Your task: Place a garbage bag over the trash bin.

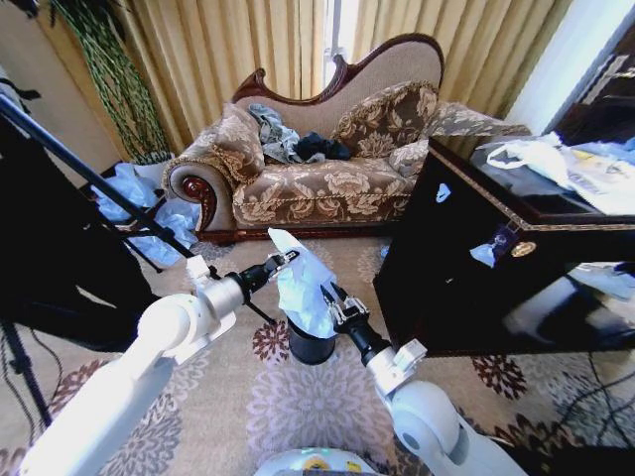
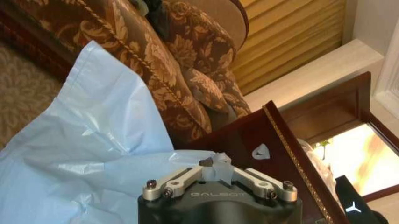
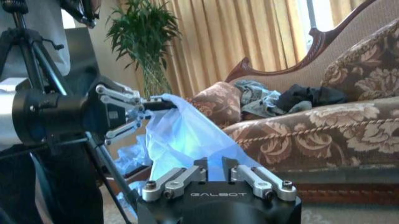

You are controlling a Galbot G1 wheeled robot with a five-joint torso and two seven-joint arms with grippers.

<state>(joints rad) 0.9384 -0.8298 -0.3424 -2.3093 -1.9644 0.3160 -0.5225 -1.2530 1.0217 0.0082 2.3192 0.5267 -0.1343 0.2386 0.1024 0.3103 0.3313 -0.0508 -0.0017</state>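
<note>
The garbage bag (image 1: 303, 283), pale blue and crinkly, hangs over the small black trash bin (image 1: 312, 349) on the carpet, covering the bin's rim. My left gripper (image 1: 288, 260) is shut on the bag's upper left edge and holds it up. My right gripper (image 1: 329, 297) is closing on the bag's right edge, just above the bin. In the left wrist view the garbage bag (image 2: 93, 154) spreads out from the left gripper (image 2: 215, 167). In the right wrist view the garbage bag (image 3: 181, 135) runs from the right gripper (image 3: 215, 164) up to the left gripper (image 3: 147, 108).
A patterned sofa (image 1: 308, 183) with clothes on it stands behind the bin. A glossy black cabinet (image 1: 496, 268) is close on the right. A black tripod (image 1: 109, 193) and a heap of pale blue plastic (image 1: 134, 193) are on the left. Patterned carpet (image 1: 298, 407) lies in front.
</note>
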